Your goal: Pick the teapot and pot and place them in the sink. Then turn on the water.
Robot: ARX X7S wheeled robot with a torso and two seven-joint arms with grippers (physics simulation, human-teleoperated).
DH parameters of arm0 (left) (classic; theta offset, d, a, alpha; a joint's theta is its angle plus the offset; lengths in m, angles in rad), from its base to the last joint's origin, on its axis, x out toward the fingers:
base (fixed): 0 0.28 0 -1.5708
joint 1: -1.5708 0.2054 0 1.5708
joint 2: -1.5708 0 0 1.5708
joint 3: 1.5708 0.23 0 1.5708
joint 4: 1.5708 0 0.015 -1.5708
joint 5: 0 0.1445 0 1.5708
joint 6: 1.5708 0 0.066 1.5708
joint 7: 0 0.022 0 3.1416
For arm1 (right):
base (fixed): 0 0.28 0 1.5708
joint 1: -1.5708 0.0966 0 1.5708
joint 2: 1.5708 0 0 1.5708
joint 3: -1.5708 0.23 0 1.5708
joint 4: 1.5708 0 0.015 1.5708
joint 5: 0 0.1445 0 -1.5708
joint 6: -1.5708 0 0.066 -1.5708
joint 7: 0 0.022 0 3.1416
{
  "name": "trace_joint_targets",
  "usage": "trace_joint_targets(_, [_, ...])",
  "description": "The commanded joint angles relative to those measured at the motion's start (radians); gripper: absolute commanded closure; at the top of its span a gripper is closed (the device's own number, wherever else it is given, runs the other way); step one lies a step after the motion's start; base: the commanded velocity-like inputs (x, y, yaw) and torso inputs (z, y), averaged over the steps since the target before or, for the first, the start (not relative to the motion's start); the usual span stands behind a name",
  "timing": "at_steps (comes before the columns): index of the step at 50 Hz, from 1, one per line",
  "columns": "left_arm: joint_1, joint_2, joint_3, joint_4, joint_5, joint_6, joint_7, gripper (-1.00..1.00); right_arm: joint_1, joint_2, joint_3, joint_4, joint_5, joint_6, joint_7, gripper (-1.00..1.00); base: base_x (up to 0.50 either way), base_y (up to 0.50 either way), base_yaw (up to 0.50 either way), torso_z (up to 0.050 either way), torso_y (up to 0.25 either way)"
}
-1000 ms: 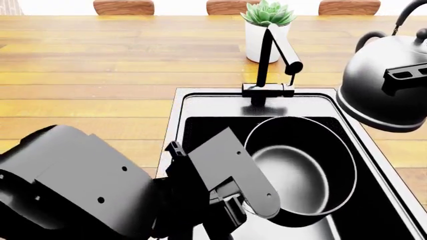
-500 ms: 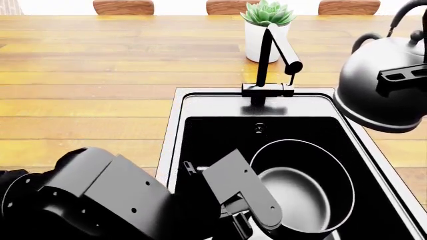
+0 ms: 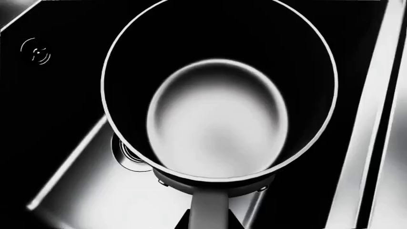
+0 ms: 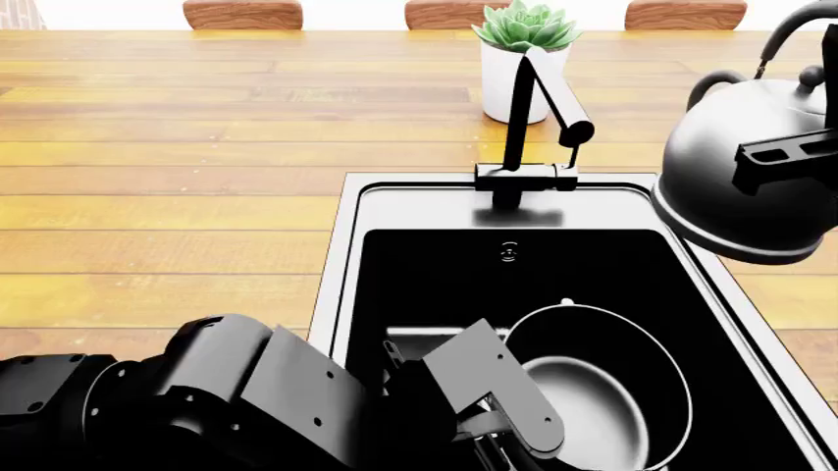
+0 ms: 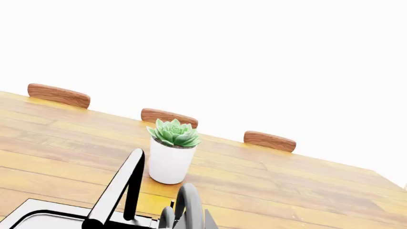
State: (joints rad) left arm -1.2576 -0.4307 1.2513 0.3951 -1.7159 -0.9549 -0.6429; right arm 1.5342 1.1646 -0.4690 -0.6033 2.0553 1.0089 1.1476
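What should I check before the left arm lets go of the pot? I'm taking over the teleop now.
1. Pot inside the sink: ok.
2. Pot resting on the basin floor: cannot tell.
3. Left gripper on the pot handle: ok.
4. Drain unblocked: not ok, pot partly covers it.
5. Teapot held by the right arm, clear of the faucet: ok.
6. Water off: ok.

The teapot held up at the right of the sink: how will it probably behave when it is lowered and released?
The teapot looks like polished metal, so probably rigid and slippery against anything gripping it. Its body is round with a wide base, so set flat it should stand, though set down tilted, as it hangs now, it might rock. Landing beside the pot in the sink, it could knock that rim.
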Motion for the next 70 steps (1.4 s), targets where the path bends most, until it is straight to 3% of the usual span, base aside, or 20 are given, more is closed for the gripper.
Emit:
trace_joint_targets(1, [0.009, 0.046, -0.018, -0.054, 0.102, 0.015, 0.029, 1.00, 0.023, 0.007, 0.035, 0.007, -0.054, -0.003, -0.001, 1.00, 0.00, 0.00, 0.00, 0.010, 0.000])
trace_joint_targets(33, [0.066, 0.138, 0.034, -0.205, 0.201, 0.062, 0.114, 1.00, -0.027, 0.033, 0.049, -0.004, -0.080, -0.026, -0.026, 1.00, 0.00, 0.00, 0.00, 0.001, 0.004])
trace_joint_targets(52, [0.098, 0.144, 0.072, -0.253, 0.236, 0.068, 0.137, 1.00, -0.045, 0.041, 0.056, -0.011, -0.086, -0.039, -0.030, 1.00, 0.00, 0.00, 0.00, 0.000, 0.000])
trace_joint_targets(53, [0.098, 0.145, 0.072, -0.254, 0.236, 0.068, 0.139, -1.00, -0.046, 0.041, 0.056, -0.012, -0.086, -0.040, -0.030, 1.00, 0.00, 0.00, 0.00, 0.000, 0.000])
trace_joint_targets(70, [0.094, 0.144, 0.074, -0.263, 0.226, 0.065, 0.141, -1.00, -0.048, 0.042, 0.057, -0.013, -0.085, -0.042, -0.030, 1.00, 0.00, 0.00, 0.00, 0.000, 0.000])
